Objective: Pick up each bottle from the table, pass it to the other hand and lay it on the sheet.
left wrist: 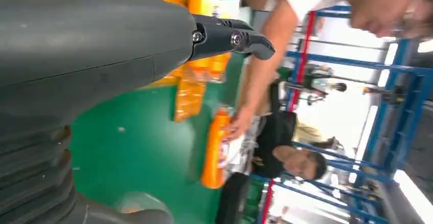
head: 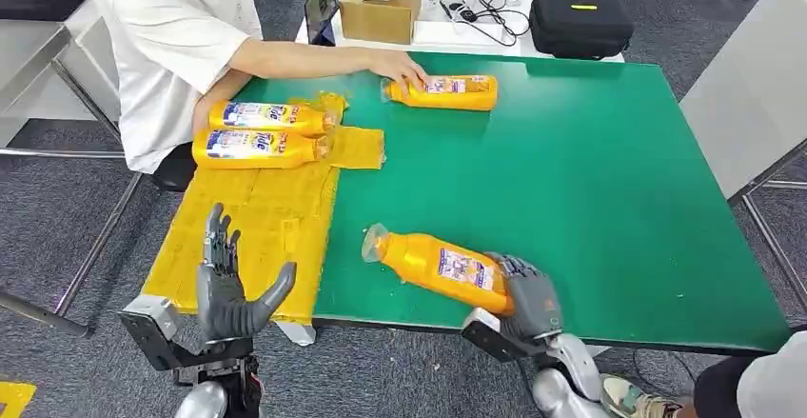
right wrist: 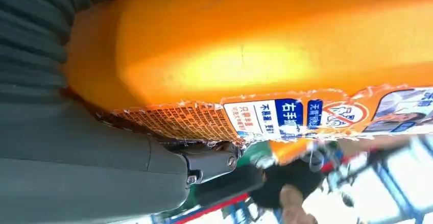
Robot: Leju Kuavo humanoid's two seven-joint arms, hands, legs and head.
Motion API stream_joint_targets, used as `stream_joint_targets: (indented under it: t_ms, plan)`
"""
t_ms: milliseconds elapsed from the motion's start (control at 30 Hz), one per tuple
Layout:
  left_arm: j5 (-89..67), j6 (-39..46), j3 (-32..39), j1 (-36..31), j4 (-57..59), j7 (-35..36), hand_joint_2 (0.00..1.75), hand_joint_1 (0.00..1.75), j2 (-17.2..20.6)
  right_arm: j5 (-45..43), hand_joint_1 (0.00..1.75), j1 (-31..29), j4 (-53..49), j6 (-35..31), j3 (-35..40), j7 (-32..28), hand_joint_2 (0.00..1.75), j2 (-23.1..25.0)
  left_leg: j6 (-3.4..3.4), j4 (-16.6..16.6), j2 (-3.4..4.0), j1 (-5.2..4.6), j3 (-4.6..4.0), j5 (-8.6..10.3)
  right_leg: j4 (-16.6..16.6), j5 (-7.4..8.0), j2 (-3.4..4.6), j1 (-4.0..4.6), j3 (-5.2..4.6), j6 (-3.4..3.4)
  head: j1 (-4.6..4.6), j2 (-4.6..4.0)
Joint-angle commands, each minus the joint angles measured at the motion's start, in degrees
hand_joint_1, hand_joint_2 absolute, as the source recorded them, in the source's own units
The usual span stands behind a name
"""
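Right hand (head: pixel 526 296) fingers (right wrist: pixel 204 165) — around bottle (head: pixel 442 266)

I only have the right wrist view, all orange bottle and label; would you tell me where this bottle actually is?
Observer: The bottle is held above the green table near its front edge, with the right hand wrapped around its base.
Operator: Thank you. Is the left hand ready to receive it?
Observer: The left hand is open, raised over the yellow sheet.
Operator: Anything on that sheet?
Observer: Two bottles lie at its far end.
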Motion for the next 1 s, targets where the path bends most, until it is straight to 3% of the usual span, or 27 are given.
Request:
stream_joint_targets:
  t_ms: [33,100,233,433,633,800,1000]
  plan:
    - [10.2,-13.1,0.7,2.8,4.8,5.7,1.75,0.00,0.9,-5.2,1.75,7.9,-16.7,1.5,-8.4,-2.9,1.75,3.6,-0.13,0.0,0.20,0.10,0.23,-0.21,0.0,-0.14,0.09,0.13,0.21,-0.22,-0.04,0.00]
    - [13.4,-20.7,-0.8,3.6,7.3,5.1,1.75,0.00,1.9,-7.1,1.75,7.2,-16.6,4.0,-8.0,-4.2,1.75,4.0,-0.11,0.0,0.16,0.05,0.25,-0.15,-0.1,-0.12,0.01,0.07,0.21,-0.18,0.02,0.00]
    - [12.9,-22.1,-3.6,2.6,10.8,4.2,1.75,0.00,1.0,-9.5,1.75,6.3,-13.8,11.0,-4.4,-5.2,1.75,4.8,-0.10,-0.1,0.28,0.04,0.19,-0.13,-0.1,-0.07,0.14,0.06,0.12,-0.16,-0.02,0.00]
    - [13.1,-21.7,-3.8,2.1,10.7,4.5,1.75,0.00,1.0,-9.8,1.75,6.0,-12.9,12.0,-3.1,-5.1,1.75,4.9,-0.09,0.0,0.20,0.04,0.07,-0.07,-0.1,-0.04,0.07,0.05,0.00,-0.13,-0.02,0.00]
    - [18.0,-25.3,-6.7,-1.8,14.4,3.7,1.75,0.00,0.7,-10.6,1.75,0.2,-7.0,17.6,4.9,-5.1,1.75,6.6,-0.09,0.0,0.34,0.04,0.10,-0.08,-0.1,-0.01,0.20,0.05,0.01,-0.15,-0.02,0.00]
    - [11.9,-24.6,-8.8,-3.4,14.3,-0.6,1.75,0.00,0.9,-5.7,1.75,-5.0,0.7,26.4,15.6,0.9,1.75,5.4,-0.07,0.0,0.28,0.06,0.06,-0.03,-0.1,0.03,0.15,0.07,0.00,-0.11,-0.02,0.00]
    - [12.4,-26.8,-10.6,-4.0,16.3,-0.6,1.75,0.00,1.0,-5.6,1.75,-6.7,2.7,25.7,20.0,0.8,1.75,6.7,-0.11,-0.1,0.31,0.09,0.21,-0.10,-0.1,-0.04,0.15,0.11,0.14,-0.18,-0.04,0.00]
